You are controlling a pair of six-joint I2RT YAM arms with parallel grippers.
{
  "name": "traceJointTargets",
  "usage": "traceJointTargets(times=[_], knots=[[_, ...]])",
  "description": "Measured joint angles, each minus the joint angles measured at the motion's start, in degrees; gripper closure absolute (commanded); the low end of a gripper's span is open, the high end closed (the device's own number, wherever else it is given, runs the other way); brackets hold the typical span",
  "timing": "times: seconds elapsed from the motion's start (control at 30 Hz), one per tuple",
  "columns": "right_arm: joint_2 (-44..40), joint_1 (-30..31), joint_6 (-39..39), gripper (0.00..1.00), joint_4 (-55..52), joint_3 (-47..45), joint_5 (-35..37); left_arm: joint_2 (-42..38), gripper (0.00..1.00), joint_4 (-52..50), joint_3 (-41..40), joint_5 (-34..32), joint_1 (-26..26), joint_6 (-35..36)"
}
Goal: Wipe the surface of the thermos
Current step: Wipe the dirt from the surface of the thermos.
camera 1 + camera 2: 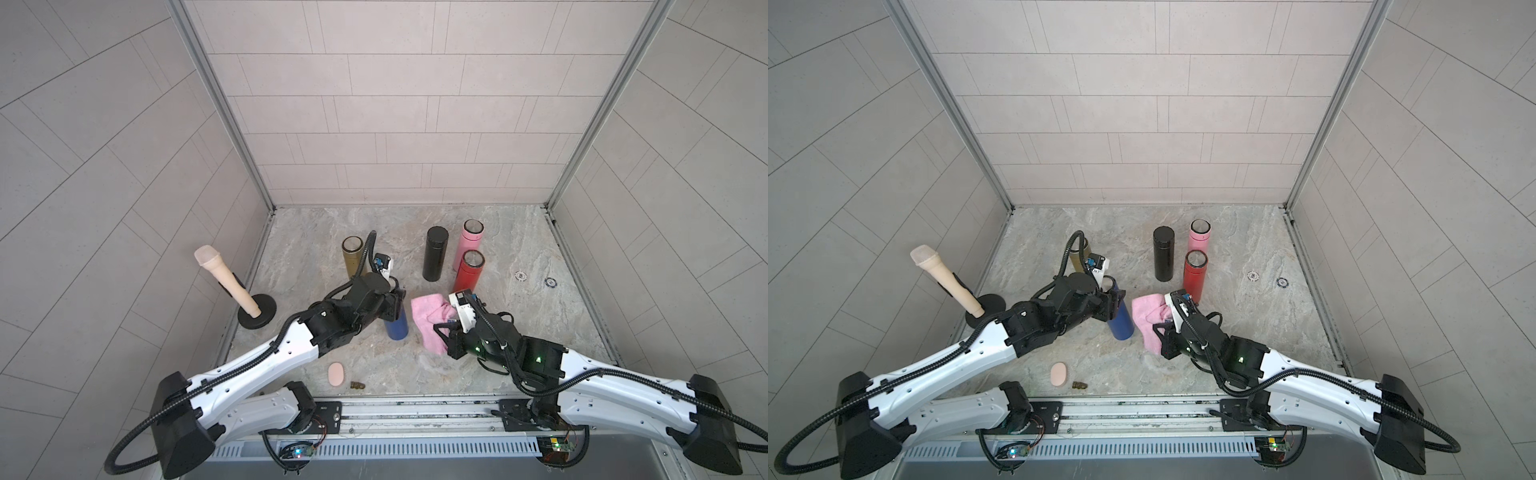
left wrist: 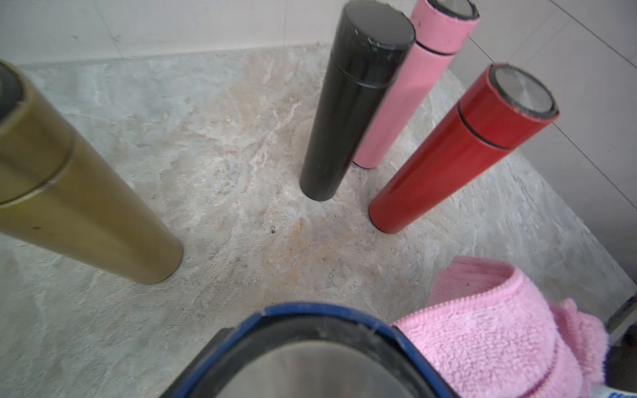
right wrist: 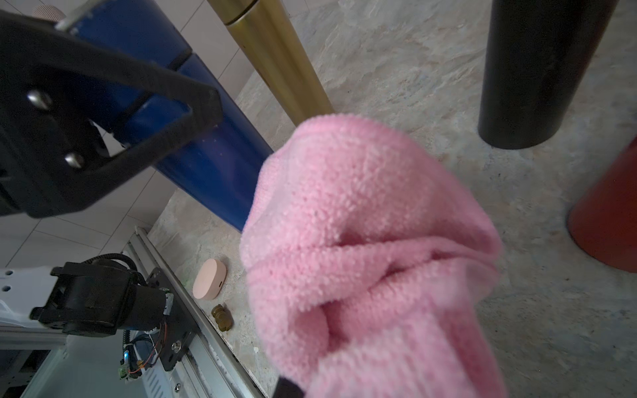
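Note:
A blue thermos (image 1: 397, 329) (image 1: 1121, 325) stands upright on the marble floor, and my left gripper (image 1: 394, 302) (image 1: 1113, 302) is shut on its upper part. The left wrist view shows its blue rim (image 2: 310, 307) and steel lid from above. My right gripper (image 1: 445, 333) (image 1: 1163, 332) is shut on a bunched pink cloth (image 1: 428, 319) (image 1: 1147, 315) (image 3: 362, 258). The cloth hangs close against the right side of the thermos (image 3: 210, 169); whether they touch I cannot tell. The cloth (image 2: 499, 337) hides the right fingertips.
Behind stand a gold thermos (image 1: 351, 258), a black one (image 1: 435, 258), a pink one (image 1: 469, 243) and a red one (image 1: 467, 274). A beige microphone on a black base (image 1: 226, 278) sits at the left wall. A pink oval case (image 1: 336, 374) and a brass fitting (image 1: 356, 385) lie near the front rail.

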Motion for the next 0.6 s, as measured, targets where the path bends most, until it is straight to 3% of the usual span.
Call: traceJointTargets(times=[0.27, 0.6], knots=[[-1.2, -1.2, -0.8, 1.0, -5.5, 6.2, -1.5, 1.3, 1.0, 6.6, -2.3, 5.1, 0.0, 5.2], [18.0, 1.7, 1.9, 1.0, 8.0, -1.5, -7.5, 4.2, 1.0, 16.3, -6.0, 8.0, 0.0, 3.6]])
